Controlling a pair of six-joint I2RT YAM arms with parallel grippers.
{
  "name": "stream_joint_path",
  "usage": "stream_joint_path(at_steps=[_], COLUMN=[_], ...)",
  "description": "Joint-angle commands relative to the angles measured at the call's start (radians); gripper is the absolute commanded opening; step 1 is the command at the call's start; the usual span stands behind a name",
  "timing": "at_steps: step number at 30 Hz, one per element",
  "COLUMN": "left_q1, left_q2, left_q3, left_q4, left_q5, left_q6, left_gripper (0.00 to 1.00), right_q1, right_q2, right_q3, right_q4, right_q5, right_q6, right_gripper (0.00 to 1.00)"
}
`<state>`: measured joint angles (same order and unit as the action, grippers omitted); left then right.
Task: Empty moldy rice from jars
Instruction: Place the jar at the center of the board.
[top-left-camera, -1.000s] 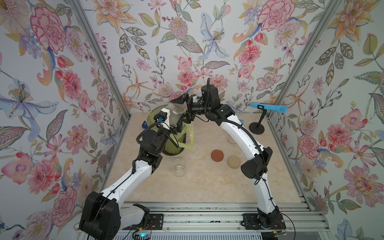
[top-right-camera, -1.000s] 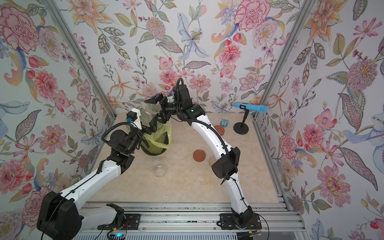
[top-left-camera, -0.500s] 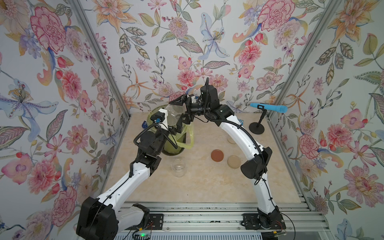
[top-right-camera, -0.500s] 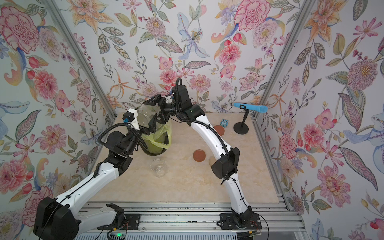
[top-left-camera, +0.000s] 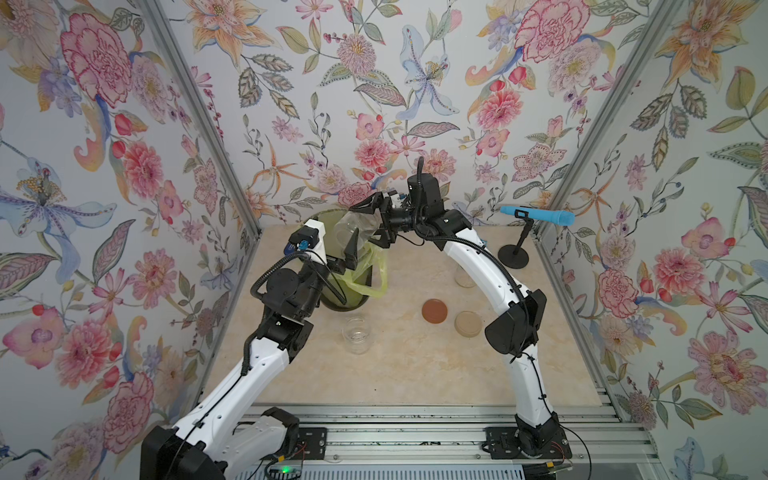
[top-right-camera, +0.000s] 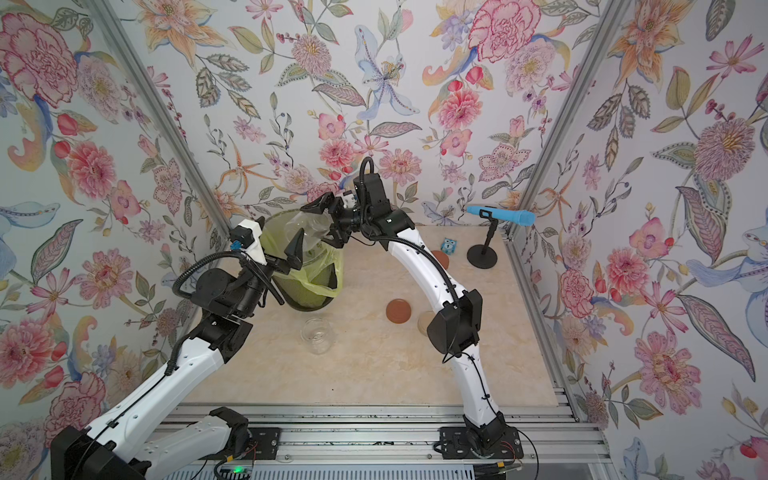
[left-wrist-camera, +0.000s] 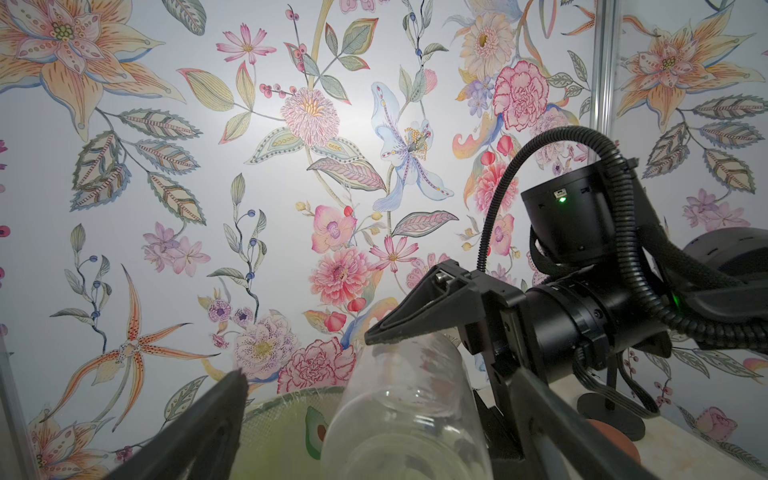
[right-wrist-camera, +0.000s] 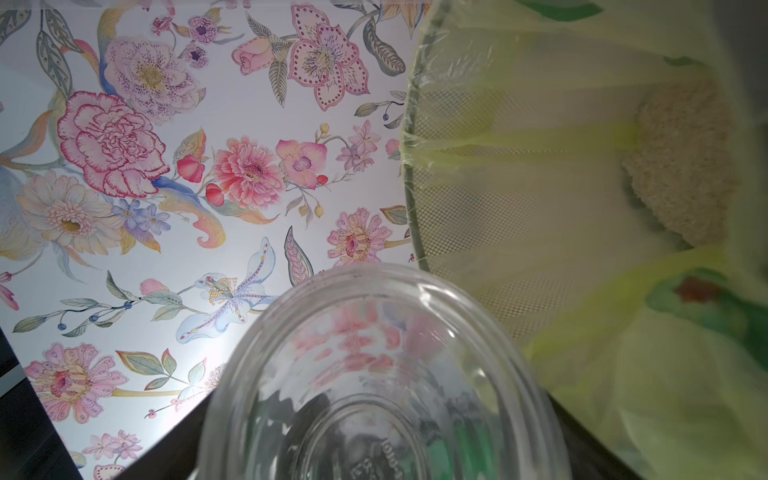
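Note:
My right gripper (top-left-camera: 372, 224) is shut on a clear glass jar (top-left-camera: 353, 227), lying tilted with its mouth over the green bin (top-left-camera: 332, 305). This jar (right-wrist-camera: 374, 374) looks empty apart from smears on the glass. Moldy rice (right-wrist-camera: 681, 166) lies as a beige grainy clump on the yellow-green liner inside the bin. My left gripper (top-left-camera: 340, 245) stands open beside the jar's mouth at the bin's rim, touching nothing; its fingers (left-wrist-camera: 208, 424) flank the jar (left-wrist-camera: 407, 415). A second, empty jar (top-left-camera: 356, 334) stands open in front of the bin. A third jar (top-left-camera: 464, 276) is half hidden behind my right arm.
A reddish-brown lid (top-left-camera: 434, 311) and a beige lid (top-left-camera: 468, 323) lie on the table by my right arm. A blue microphone on a black stand (top-left-camera: 536, 216) is at the back right, with a small owl figure (top-right-camera: 449, 246) near it. Flowered walls close three sides.
My left arm has shifted a little, its open gripper staying at the bin's rim. My right gripper has kept the tilted jar over the bin, a touch lower.

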<state>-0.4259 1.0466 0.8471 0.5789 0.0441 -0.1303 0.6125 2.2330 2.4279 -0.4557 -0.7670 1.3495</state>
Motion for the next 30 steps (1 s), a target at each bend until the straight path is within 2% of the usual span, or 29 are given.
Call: stream_joint_path(at_steps=[1, 13, 19, 30], left_q1=[-0.009, -0.008, -0.008, -0.008], left_q2=[-0.024, -0.066, -0.087, -0.115], left_q3=[0.039, 0.103, 0.113, 0.119], left_q4=[-0.099, -0.326, -0.429, -0.589], left_q5=[-0.006, 0.012, 0.014, 0.043], left_q6=[0.012, 0.024, 0.012, -0.005], left_gripper=[1.0, 1.0, 0.99, 1.0], right_q1=[-0.018, -0.058, -0.074, -0.07], right_q2=[-0.08, -0.14, -0.211, -0.431], right_q3=[-0.012, -0.066, -0.126, -0.43], right_q4=[0.053, 0.037, -0.037, -0.058], right_q5=[0.004, 0.018, 0.056, 0.207], right_q6=[-0.06, -0.207, -0.339, -0.535], right_gripper=[0.0, 0.0, 0.0, 0.0])
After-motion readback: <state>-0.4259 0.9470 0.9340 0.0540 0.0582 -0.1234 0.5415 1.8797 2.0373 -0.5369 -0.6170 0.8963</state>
